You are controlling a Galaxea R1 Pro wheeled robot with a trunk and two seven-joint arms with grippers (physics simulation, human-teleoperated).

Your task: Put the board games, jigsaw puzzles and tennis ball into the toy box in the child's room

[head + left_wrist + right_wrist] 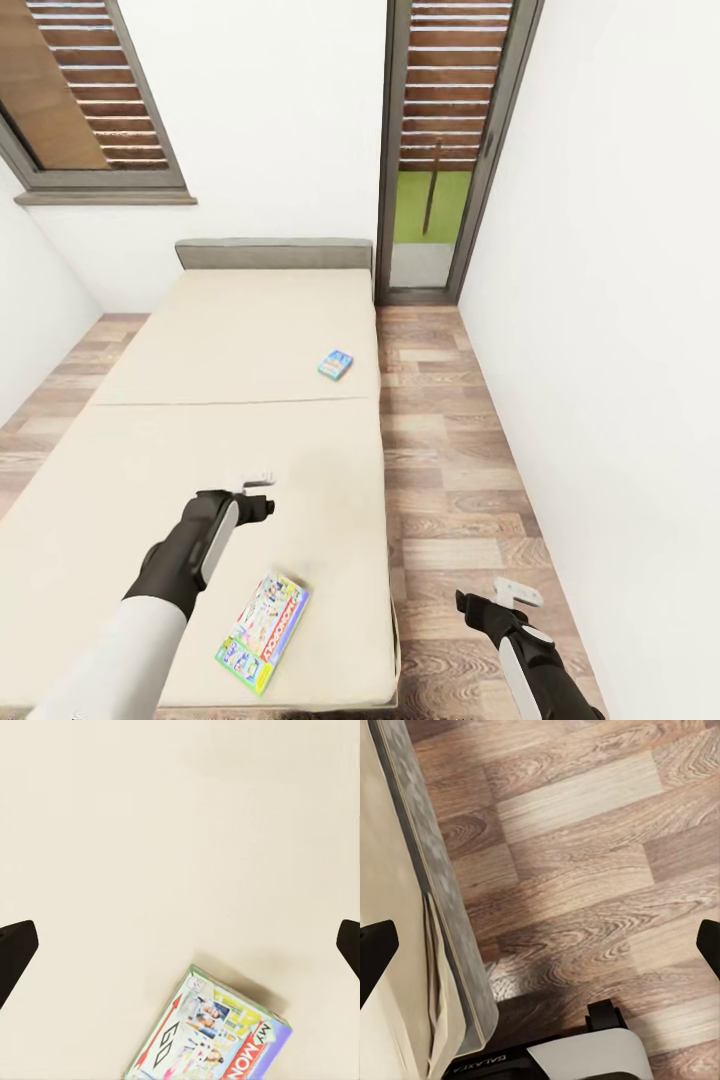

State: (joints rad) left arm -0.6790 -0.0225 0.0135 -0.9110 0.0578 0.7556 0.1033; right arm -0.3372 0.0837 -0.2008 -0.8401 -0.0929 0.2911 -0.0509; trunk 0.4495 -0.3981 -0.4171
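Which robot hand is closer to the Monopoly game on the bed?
Left. The left hand hovers over the bed just beyond the Monopoly game; the right hand is off over the floor beside the bed.

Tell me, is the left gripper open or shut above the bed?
Open. The left gripper hovers over the bed; in the left wrist view its dark fingertips stand wide apart, holding nothing, near the green-edged board game.

On the cream-covered bed (230,400) lie two board games, well apart: a small blue box (336,364) flat near the far right edge, and a green-edged Monopoly box (263,630) flat and skewed near the foot.
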